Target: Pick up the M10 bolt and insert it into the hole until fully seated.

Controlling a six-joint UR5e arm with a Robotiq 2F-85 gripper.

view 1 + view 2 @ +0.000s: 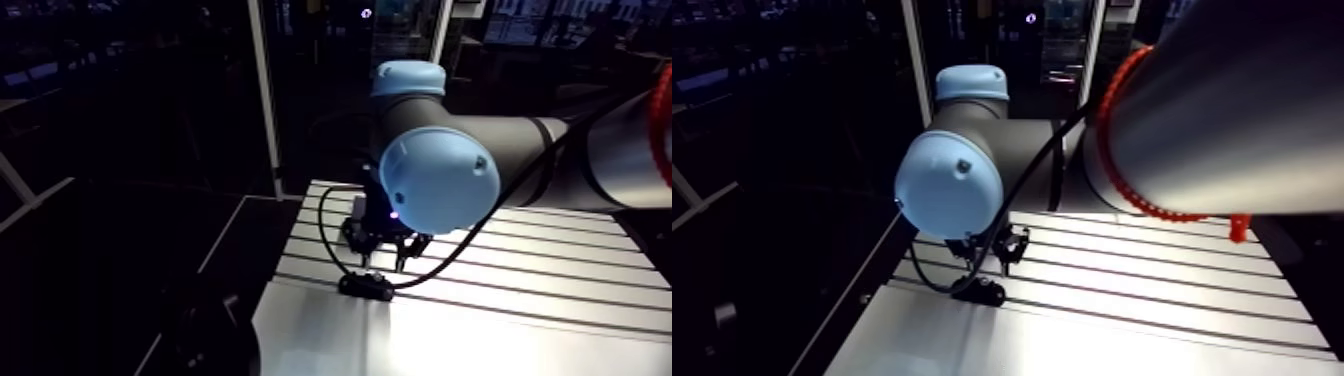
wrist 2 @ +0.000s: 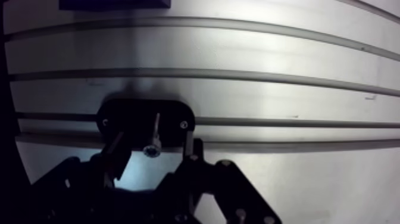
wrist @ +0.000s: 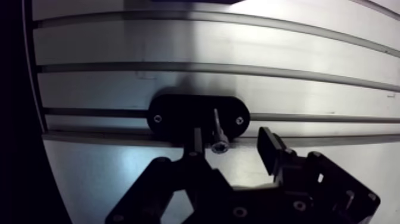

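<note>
the gripper [image 3: 231,142] hangs low over the table [image 3: 238,47]. its two fingers [image 3: 272,149] are spread apart with a clear gap between them, and they grip nothing. in the wrist view the bolt [image 3: 217,128] shows in that gap. its round head, with a socket in the top, is the end nearer the gripper. its thin shaft runs away from the gripper to about the middle of a black plate [image 3: 178,116]. in one eye of the wrist view the bolt looks close to one finger, and in the other eye it sits about midway between the two. in neither eye does a finger visibly touch it. i cannot tell from these views whether the shaft stands in a hole of the plate or only leans on it.

the plate is a flat black oval, lying just ahead of the fingertips. a small screw [image 3: 158,118] shows near each of its rounded ends, one on either side of the bolt. the plate lies over one of the table's long slots [image 3: 321,118], which comes out from under it at both ends. the plate's near edge reaches the next slot.

in the arm view the gripper comes down from the wrist right over the plate, with the fingertips just above it. the plate lies near the table's edge. the bolt is too small and dark to make out there.
</note>
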